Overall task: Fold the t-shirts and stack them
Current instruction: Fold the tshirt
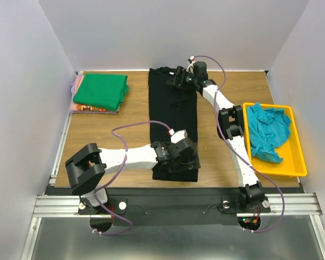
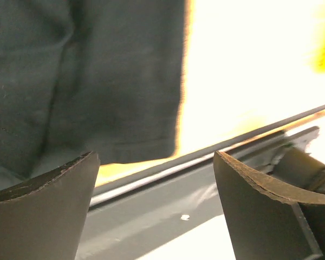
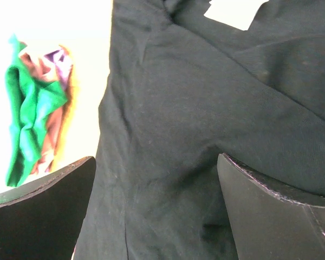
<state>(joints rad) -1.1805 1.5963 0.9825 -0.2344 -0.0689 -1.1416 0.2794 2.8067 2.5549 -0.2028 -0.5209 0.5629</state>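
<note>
The black t-shirt (image 1: 173,114) lies in the middle of the table, folded into a long narrow strip running from far to near. My left gripper (image 1: 182,158) is open over its near end; the left wrist view shows the shirt's hem (image 2: 97,81) just beyond the open gripper (image 2: 154,206). My right gripper (image 1: 177,79) is open over the far, collar end, with black cloth (image 3: 206,108) between the spread fingers of the gripper (image 3: 157,211). The bright green t-shirt (image 1: 100,90) lies folded at far left on the orange-pink one (image 1: 89,108). The teal-blue t-shirt (image 1: 268,130) lies crumpled in the tray.
The yellow plastic tray (image 1: 300,162) stands at the right edge of the wooden table (image 1: 124,116). A white neck label (image 3: 235,11) shows on the black shirt. The green shirt (image 3: 27,119) shows at left in the right wrist view. The table's near edge rail (image 2: 168,179) lies on the near side of my left gripper.
</note>
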